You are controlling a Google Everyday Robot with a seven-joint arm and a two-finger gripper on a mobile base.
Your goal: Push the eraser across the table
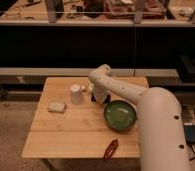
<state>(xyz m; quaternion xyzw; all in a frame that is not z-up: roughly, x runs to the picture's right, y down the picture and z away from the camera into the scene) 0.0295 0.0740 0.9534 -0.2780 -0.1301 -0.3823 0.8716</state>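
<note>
A small rectangular table with a light wooden plank top (66, 140) stands on a speckled floor in front of a dark counter, and the green round bowl (120, 115) on its right half serves as the landmark here. The robot's thick white arm (156, 125) comes up from the lower right, passes just beside the bowl's right rim, and bends back down over the table behind the bowl. Its gripper (97, 96) hangs low at the table surface just behind and to the left of the bowl; whether its fingers are spread or pressed together I cannot tell from here. The flat black rectangular eraser (102, 99) shows only as a dark patch right under the arm's end, just behind the bowl's left rim; whether the tool touches it I cannot say. A white upright cup (76, 94) stands left of the bowl, beyond the gripper. A small pale whitish pad (56, 106) lies further left. A slim red-brown object (111, 148) lies in front of the bowl near the table's front edge.
</note>
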